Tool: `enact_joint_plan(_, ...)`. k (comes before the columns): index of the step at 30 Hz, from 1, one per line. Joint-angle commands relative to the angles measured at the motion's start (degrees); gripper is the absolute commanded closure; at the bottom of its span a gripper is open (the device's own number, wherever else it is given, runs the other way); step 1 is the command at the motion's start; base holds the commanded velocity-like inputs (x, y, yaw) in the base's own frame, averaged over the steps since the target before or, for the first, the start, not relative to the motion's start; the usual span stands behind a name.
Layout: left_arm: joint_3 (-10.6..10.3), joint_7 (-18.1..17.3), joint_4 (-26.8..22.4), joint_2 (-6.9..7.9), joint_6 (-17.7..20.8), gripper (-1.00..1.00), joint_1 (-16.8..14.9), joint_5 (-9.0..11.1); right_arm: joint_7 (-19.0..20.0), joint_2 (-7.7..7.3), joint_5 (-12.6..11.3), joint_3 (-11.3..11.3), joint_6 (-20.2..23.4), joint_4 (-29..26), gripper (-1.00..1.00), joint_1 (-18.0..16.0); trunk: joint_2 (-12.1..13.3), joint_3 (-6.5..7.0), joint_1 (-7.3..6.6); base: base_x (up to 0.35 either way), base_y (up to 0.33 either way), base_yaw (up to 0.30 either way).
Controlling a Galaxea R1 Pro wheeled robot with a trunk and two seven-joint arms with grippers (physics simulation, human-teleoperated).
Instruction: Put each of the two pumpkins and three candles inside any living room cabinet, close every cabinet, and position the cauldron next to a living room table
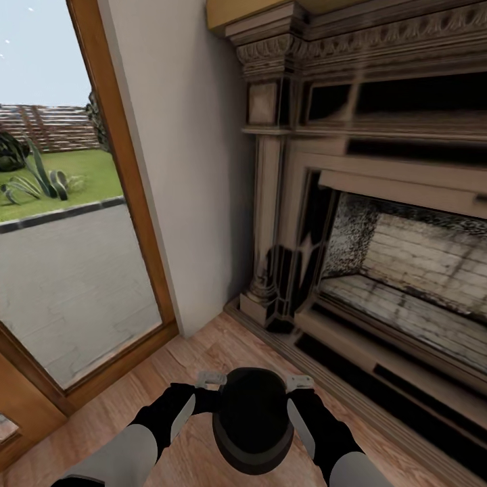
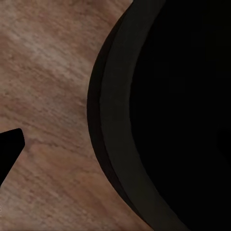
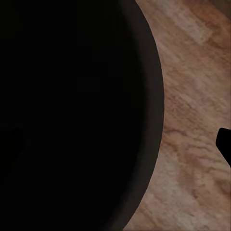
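The black cauldron (image 1: 251, 419) sits low between my two forearms, its wide dark mouth facing up. My left gripper (image 1: 211, 384) is at its left rim and my right gripper (image 1: 297, 385) at its right rim. Seen from the left wrist, the cauldron's rim (image 2: 113, 144) runs down the middle, and one dark fingertip (image 2: 9, 149) stands outside it, apart from the wall. Seen from the right wrist, the cauldron's rim (image 3: 151, 120) likewise has a fingertip (image 3: 226, 144) well outside it. The inner fingers are lost in the black interior. Pumpkins, candles, cabinet and table are out of view.
An ornate fireplace (image 1: 379, 223) with a raised hearth step (image 1: 379, 379) stands close ahead on the right. A wood-framed glass door (image 1: 67, 257) is on the left, a white wall section (image 1: 196, 169) between them. Light wood plank floor (image 1: 196, 358) lies around the cauldron.
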Motion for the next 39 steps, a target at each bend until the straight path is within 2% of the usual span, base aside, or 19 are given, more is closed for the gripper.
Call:
enact_joint_plan(1, -0.3, 0.0, -0.1, 0.04, 0.3, -1.00, 0.0, 0.2, -0.5, -0.03, -0.6, 0.3, 0.2, -0.1, -1.00, 0.0, 0.0, -0.05, -0.01, 0.005, 0.000, 0.000)
enact_joint_plan(4, -0.3, 0.0, -0.1, 0.04, 0.3, -1.00, 0.0, 0.2, -0.5, -0.03, -0.6, 0.3, 0.2, -0.1, -1.00, 0.0, 0.0, -0.05, -0.01, 0.003, 0.000, 0.000)
enact_joint_plan(12, -0.3, 0.0, -0.1, 0.04, 0.3, -1.00, 0.0, 0.2, -0.5, -0.03, -0.6, 0.3, 0.2, -0.1, -1.00, 0.0, -0.1, -1.82, 0.19, 0.000, 0.000, 0.000)
enact_joint_plan(18, -0.3, 0.0, -0.1, 0.04, 0.3, -1.00, 0.0, 0.2, -0.5, -0.03, -0.6, 0.3, 0.2, -0.1, -1.00, 0.0, -0.1, -1.82, 0.19, 0.000, 0.000, 0.000)
enact_joint_plan(29, -0.3, 0.0, -0.1, 0.04, 0.3, -1.00, 0.0, 0.2, -0.5, -0.03, -0.6, 0.3, 0.2, -0.1, -1.00, 0.0, -0.3, -4.26, 0.48, 0.000, 0.000, 0.000)
enact_joint_plan(36, -0.3, 0.0, -0.1, 0.04, 0.3, -1.00, 0.0, 0.2, -0.5, -0.03, -0.6, 0.3, 0.2, -0.1, -1.00, 0.0, -0.3, -4.26, 0.48, 0.000, 0.000, 0.000)
enact_joint_plan(39, -0.3, -0.1, -0.1, 0.04, 0.3, -1.00, 0.0, 0.2, -0.5, -0.03, -0.6, 0.2, 0.2, -0.1, -1.00, 0.0, -0.3, -4.93, 0.56, 0.000, 0.000, 0.000)
